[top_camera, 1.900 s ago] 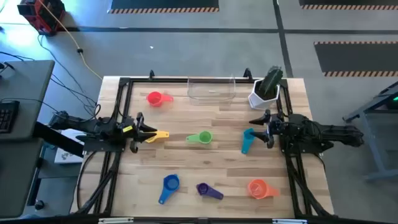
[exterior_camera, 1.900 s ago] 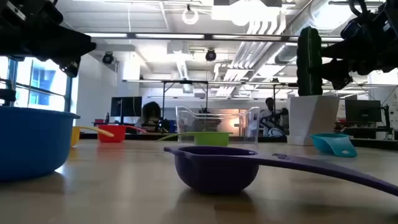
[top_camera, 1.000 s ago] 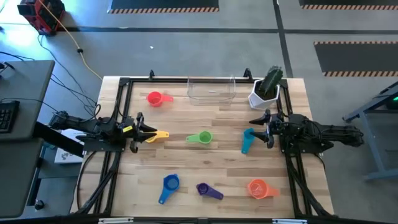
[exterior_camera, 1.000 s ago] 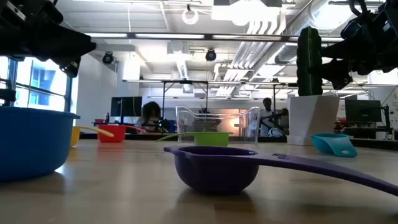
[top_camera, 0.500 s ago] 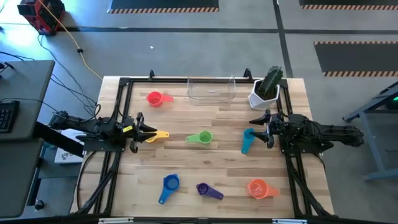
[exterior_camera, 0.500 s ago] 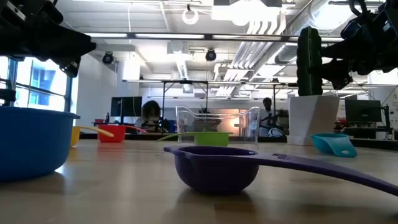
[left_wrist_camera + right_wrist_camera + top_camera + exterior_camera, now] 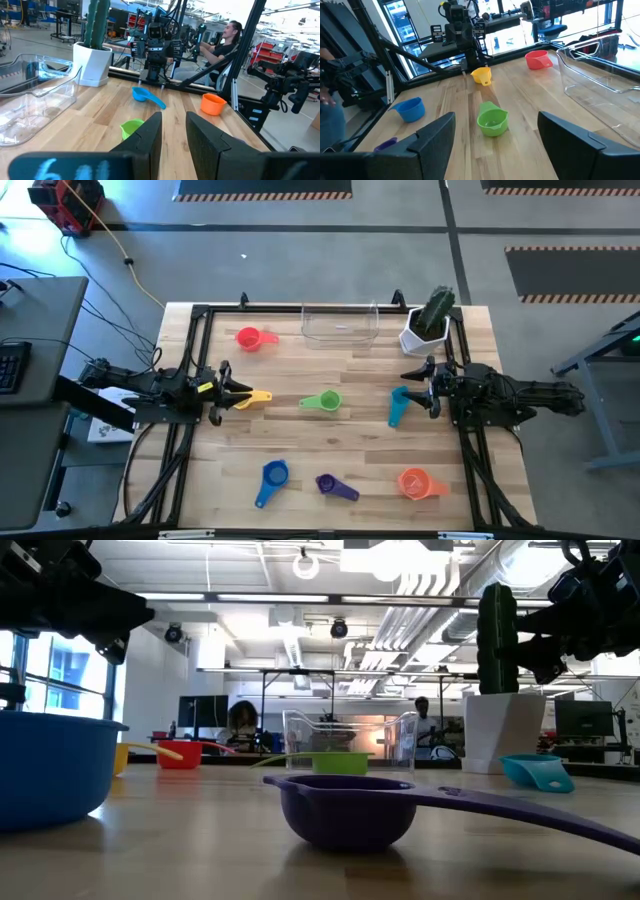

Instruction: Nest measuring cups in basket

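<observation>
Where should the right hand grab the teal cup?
Grip the teal cup by its flat handle, which points toward the table's front edge. Come straight down with the right hand, fingers across the handle's width; the round bowl looks wider and harder to pinch.

White pot with green cactus (image 7: 426,323) sits upper right on the wood table (image 7: 330,450), red machine (image 7: 68,202) on floor upper left, seated person (image 7: 226,42) beyond the table edge.

I count seven cups (image 7: 322,402), one basket (image 7: 340,326), one cactus pot (image 7: 426,325), and my two arms (image 7: 160,392).
</observation>
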Tool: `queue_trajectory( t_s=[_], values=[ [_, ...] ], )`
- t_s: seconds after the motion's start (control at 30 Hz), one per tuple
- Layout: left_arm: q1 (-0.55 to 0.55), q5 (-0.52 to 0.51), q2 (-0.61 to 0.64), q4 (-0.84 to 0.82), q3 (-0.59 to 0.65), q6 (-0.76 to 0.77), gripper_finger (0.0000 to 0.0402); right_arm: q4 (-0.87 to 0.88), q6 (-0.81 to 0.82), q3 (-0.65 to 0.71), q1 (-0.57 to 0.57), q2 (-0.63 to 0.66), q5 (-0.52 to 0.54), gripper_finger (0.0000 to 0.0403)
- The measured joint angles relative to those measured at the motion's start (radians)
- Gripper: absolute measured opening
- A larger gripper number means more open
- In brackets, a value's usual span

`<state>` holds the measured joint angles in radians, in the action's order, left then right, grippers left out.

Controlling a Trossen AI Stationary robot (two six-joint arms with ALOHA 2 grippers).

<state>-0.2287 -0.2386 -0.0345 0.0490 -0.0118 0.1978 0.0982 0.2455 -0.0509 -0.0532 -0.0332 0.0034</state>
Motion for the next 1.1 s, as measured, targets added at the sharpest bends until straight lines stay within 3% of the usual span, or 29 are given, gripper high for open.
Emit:
queue_trajectory(
  t_s=[0.67,0.9,1.1],
  values=[
    [0.000,0.000,0.000,0.000,0.000,0.008,0.0078,0.000,0.000,0.000,0.000,0.000,0.000,0.0275],
    [0.000,-0.022,0.000,0.001,0.000,0.195,0.0078,0.000,0.000,0.000,0.000,0.000,0.000,0.0275],
    [0.000,-0.104,0.000,0.017,0.000,0.425,0.0078,0.000,0.000,0.000,0.000,0.000,0.000,0.0275]
  ],
)
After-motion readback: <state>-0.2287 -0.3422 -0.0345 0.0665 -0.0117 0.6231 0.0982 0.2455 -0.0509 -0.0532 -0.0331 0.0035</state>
